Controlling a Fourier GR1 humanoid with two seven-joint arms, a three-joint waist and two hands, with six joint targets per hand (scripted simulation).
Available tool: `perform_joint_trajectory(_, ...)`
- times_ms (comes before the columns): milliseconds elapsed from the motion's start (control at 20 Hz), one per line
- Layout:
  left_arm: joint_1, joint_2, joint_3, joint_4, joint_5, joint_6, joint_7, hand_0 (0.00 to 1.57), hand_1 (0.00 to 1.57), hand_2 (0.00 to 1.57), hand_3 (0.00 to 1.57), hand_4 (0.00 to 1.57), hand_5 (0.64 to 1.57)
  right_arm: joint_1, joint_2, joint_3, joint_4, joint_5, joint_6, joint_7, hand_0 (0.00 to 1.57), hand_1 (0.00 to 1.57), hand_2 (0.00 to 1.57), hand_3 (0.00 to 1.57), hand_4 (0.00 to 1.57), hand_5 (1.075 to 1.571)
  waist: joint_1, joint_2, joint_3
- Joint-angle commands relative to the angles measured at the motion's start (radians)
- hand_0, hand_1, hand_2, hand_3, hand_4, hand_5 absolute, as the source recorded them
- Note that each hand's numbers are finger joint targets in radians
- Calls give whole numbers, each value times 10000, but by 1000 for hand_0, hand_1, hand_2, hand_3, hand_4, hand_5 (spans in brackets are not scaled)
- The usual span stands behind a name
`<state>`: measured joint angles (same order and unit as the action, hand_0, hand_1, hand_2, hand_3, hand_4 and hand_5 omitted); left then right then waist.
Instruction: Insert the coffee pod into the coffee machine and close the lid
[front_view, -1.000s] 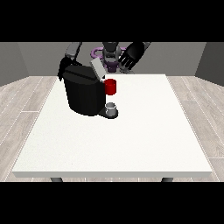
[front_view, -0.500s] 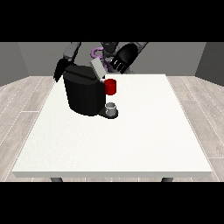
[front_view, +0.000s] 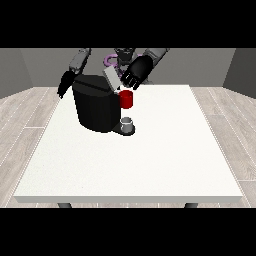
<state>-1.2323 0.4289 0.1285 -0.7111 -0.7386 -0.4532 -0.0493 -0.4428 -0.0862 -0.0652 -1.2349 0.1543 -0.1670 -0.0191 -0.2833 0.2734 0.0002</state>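
Since a second ago, the hand at the view's right (front_view: 137, 73) has come down to the raised lid (front_view: 112, 78); you can see its curled fingers beside the flap, probably to push it shut, though contact is unclear. Your coffee machine (front_view: 96, 104) stands near the tabletop's (front_view: 150, 160) far left corner. No loose pod shows; it may already be inside. Whether the hand at the view's left (front_view: 64, 85) is clenched you cannot tell. Count one machine, one red part (front_view: 127, 99), one grey cup (front_view: 128, 123).
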Motion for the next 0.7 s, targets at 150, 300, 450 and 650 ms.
perform_joint_trajectory(150, -30, 184, 229, 417, 69, 40, -191, 1260, 1260, 1292, 1229, 433, 1571, 62, 26, 31, -168, 14, -27, -48, 0, 0, 0, 0, 33, 1571, -89, 143, 0)
perform_joint_trajectory(300, -41, 155, 125, 461, 23, -95, -299, 1243, 1243, 1284, 1230, 423, 1571, -65, -138, -200, -79, -125, 28, -167, 0, 0, 0, 0, 115, 1571, -22, 253, 1)
perform_joint_trajectory(450, -251, 207, 257, 608, -18, 385, -479, 1187, 1187, 1230, 1196, 441, 1571, -608, 7, -57, -402, 55, -249, 232, 0, 0, 0, 0, 165, 1571, -260, 778, -2)
perform_joint_trajectory(650, -168, -405, -124, 472, -130, 124, -235, 1169, 1169, 1235, 1200, 422, 1571, -393, -9, -216, 80, -111, -134, 243, 0, 0, 0, 0, 0, 1571, 72, 120, 2)
